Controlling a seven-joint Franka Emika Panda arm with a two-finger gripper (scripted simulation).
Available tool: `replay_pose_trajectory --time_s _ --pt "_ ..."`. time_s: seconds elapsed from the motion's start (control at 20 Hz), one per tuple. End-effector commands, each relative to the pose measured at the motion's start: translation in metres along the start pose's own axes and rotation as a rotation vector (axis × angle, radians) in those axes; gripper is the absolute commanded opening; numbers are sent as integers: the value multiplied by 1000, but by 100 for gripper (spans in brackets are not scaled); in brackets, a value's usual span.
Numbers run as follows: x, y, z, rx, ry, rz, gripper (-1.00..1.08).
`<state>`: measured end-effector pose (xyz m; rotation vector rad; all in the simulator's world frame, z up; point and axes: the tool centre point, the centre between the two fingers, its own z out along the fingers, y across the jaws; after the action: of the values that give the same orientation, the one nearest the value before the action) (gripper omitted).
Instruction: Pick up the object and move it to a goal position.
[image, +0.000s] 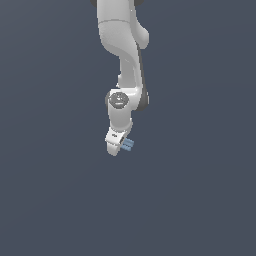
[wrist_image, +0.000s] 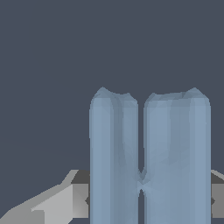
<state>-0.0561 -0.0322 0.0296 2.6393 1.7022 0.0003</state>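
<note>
While the object (image: 128, 145) was seen projecting from the gripper (image: 116, 146) toward the exterior view's right, ridges running outward, the fingers appeared closed upon it.

Arm and object, exterior view
White arm (image: 122, 55) hangs from above; gripper (image: 116, 146) touches the light-blue ridged object (image: 128, 145), which protrudes toward the exterior view's right.

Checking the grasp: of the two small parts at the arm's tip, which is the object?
The light-blue ridged piece, held by the gripper and jutting toward the exterior view's right. It is blue and narrower, while the gripper is white.
</note>
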Motion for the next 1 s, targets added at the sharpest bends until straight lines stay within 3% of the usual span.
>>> replay_pose_trajectory --time_s 0.0,0.5,0.95 --pt "0 -13 -6 0 0 0 -100" --pt "2 -75 -31 0 -1 0 -100" --pt "4 -102 -43 0 -1 0 -100"
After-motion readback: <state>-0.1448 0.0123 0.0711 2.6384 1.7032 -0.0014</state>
